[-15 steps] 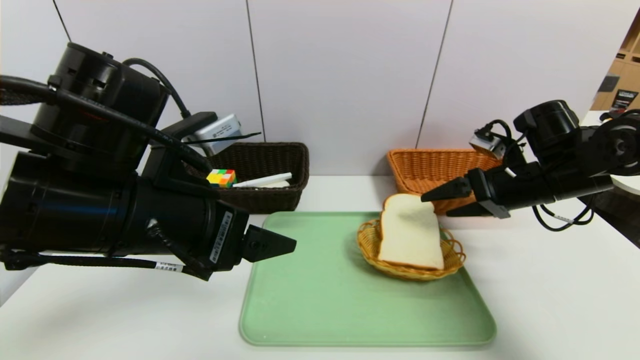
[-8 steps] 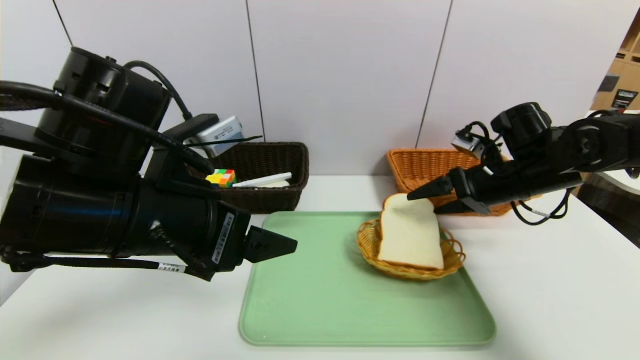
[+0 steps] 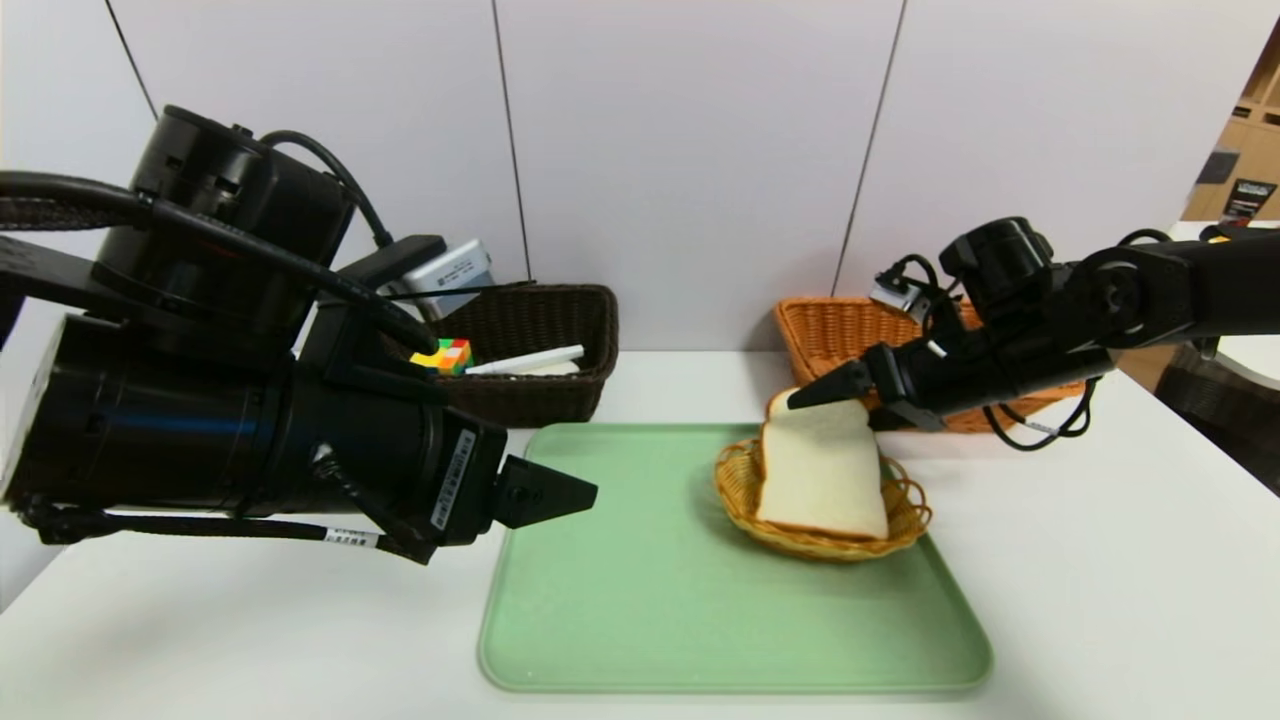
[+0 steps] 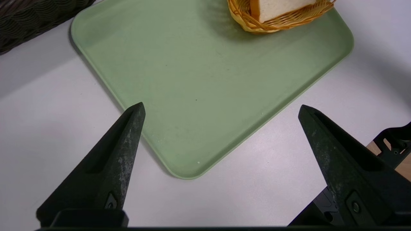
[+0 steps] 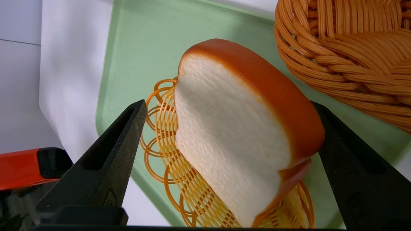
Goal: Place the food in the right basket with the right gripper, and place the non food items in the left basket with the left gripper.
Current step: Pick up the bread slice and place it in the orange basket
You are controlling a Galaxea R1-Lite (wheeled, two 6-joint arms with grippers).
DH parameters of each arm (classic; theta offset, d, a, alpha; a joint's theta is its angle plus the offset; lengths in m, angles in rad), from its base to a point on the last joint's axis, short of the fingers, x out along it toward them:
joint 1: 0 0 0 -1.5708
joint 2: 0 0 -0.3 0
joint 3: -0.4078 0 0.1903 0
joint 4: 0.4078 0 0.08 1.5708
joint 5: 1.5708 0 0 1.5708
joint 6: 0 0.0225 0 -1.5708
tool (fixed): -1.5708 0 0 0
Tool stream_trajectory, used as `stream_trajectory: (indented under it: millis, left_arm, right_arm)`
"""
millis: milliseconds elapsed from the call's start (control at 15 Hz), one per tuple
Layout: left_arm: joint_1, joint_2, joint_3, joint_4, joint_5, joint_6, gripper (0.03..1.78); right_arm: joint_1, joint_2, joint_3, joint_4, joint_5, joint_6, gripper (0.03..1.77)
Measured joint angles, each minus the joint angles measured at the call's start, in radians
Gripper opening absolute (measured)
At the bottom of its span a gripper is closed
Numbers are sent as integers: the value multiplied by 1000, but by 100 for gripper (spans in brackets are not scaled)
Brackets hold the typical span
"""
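As it leans, bread slice (image 3: pixel 822 470) (brown crust), white face

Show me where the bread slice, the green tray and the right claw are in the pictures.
bread slice (image 3: pixel 820 470): head view, on its white face.
green tray (image 3: pixel 640 600): head view, on its bare middle.
right claw (image 5: pixel 224 109): right wrist view, midway between its open fingertips, which stand either side of the bread.
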Motion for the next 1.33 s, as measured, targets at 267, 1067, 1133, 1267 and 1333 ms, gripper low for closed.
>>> stream_trajectory:
  millis: [267,1067,1133,1267,1333]
  left_arm:
    - [0,9,0,-22,-2,-1,169]
    - [1,13,-1,-29,-4,-1,169]
    - [1,11,-1,-29,-4,-1,169]
    - [0,10,-3,-30,-4,-1,169]
    - [0,9,-3,-37,-5,-1,169]
  right_arm:
    - [0,4,-1,0,0,0,115]
    - [-14,-31,-2,1,1,2,19]
    - [-14,-40,-2,1,1,4,19]
    - [-17,-65,-13,3,1,11,19]
    - [-20,-79,-21,4,2,14,19]
